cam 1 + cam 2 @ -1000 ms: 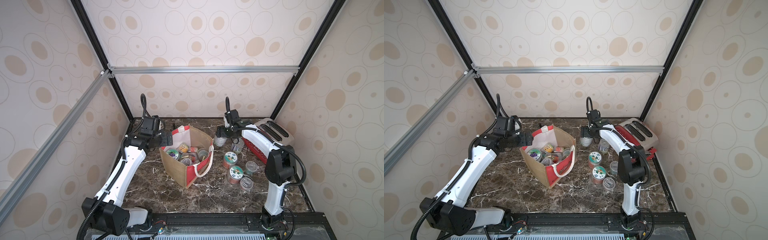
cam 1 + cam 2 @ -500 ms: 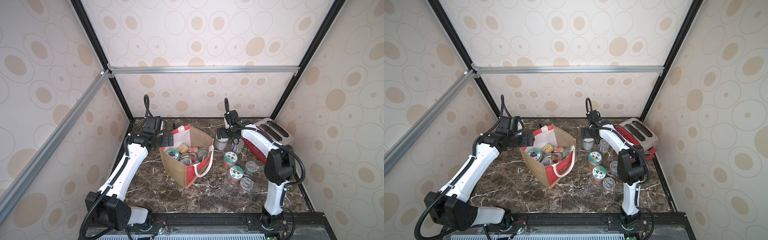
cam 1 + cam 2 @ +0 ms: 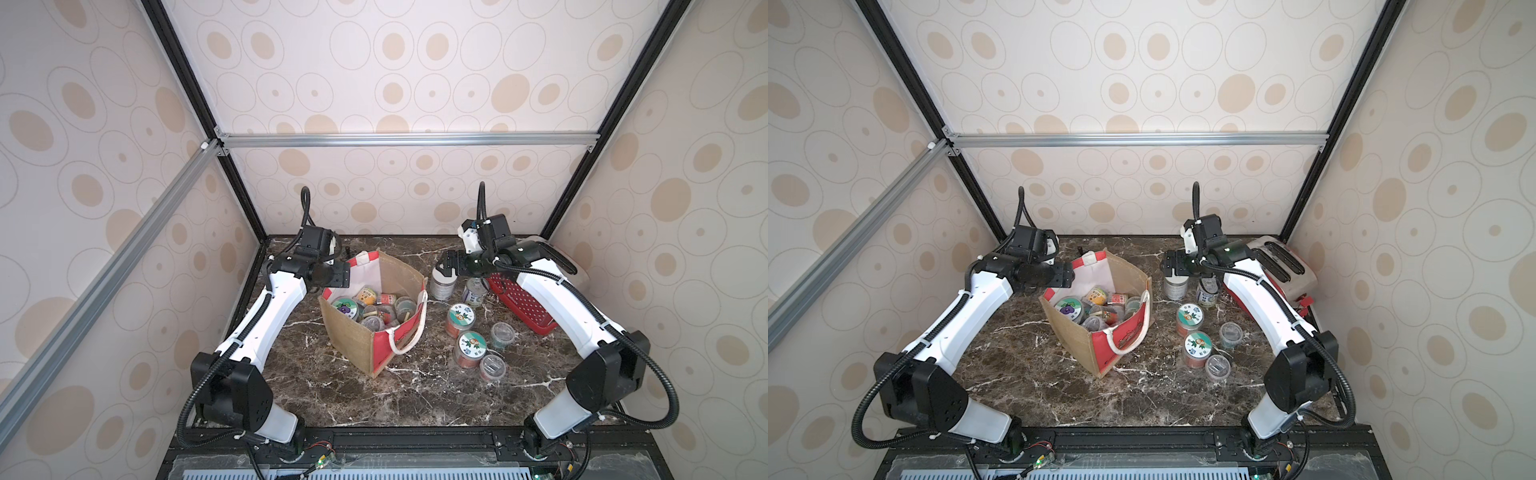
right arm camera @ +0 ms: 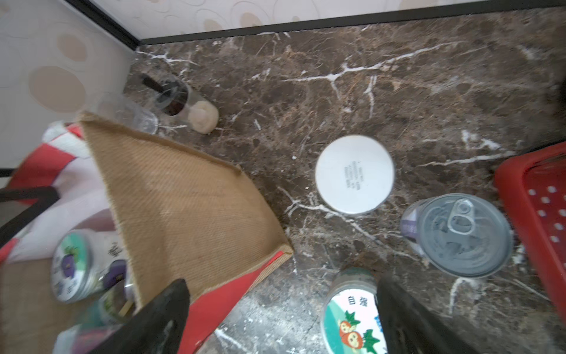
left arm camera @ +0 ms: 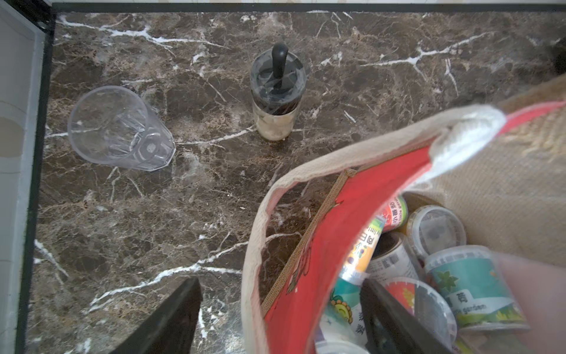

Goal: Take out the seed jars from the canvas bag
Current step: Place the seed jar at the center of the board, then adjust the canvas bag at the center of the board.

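Note:
The canvas bag (image 3: 351, 338) (image 3: 1077, 345) stands open at mid-table with several seed jars (image 3: 376, 307) (image 3: 1096, 309) inside. My left gripper (image 3: 340, 280) (image 5: 281, 312) is open at the bag's far left corner. Its jaws straddle the red side wall (image 5: 337, 245), one finger above the jars, one outside. My right gripper (image 3: 446, 266) (image 4: 281, 309) hangs open just above a white-lidded jar (image 3: 441, 284) (image 4: 354, 174) standing on the table right of the bag. More jars stand there: a pull-tab one (image 4: 459, 236), two sticker-lidded ones (image 3: 460, 318) (image 3: 471, 349) and two small clear cups (image 3: 502, 334) (image 3: 492, 368).
Behind the bag, near the back wall, stand a clear drinking glass (image 5: 119, 128) and a black-topped shaker (image 5: 277, 89). A toaster with a red dotted side fills the back right, under my right arm.
The right gripper set the white-lidded jar down on the table, let go and rose. The left gripper moved right to the bag's corner, over its red wall.

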